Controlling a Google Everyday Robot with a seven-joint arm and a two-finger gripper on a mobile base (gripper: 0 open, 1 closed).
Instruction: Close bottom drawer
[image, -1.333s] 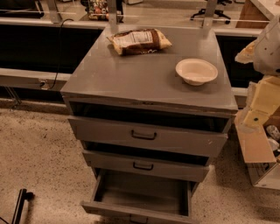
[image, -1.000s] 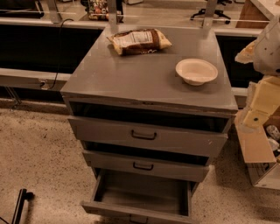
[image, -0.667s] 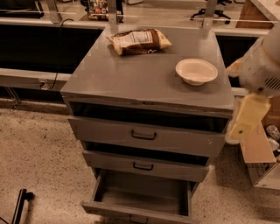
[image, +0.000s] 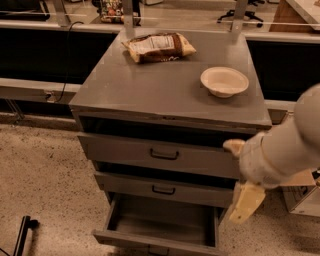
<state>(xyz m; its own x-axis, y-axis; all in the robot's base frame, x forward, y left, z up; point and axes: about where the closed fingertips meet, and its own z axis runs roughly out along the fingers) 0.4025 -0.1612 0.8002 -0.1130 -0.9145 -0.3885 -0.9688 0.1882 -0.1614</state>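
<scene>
My end effector (image: 244, 201) hangs at the right front corner of the grey metal cabinet (image: 165, 85), level with the middle drawer (image: 160, 189). It is fully open. The bottom drawer (image: 165, 222) stands pulled well out at the cabinet's foot, directly below the middle drawer.

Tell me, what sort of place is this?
Likely an office or lab: a grey drawer cabinet, a chair base behind it, and a speckled floor. The robot's pincer hangs by the cabinet's right side.
</scene>
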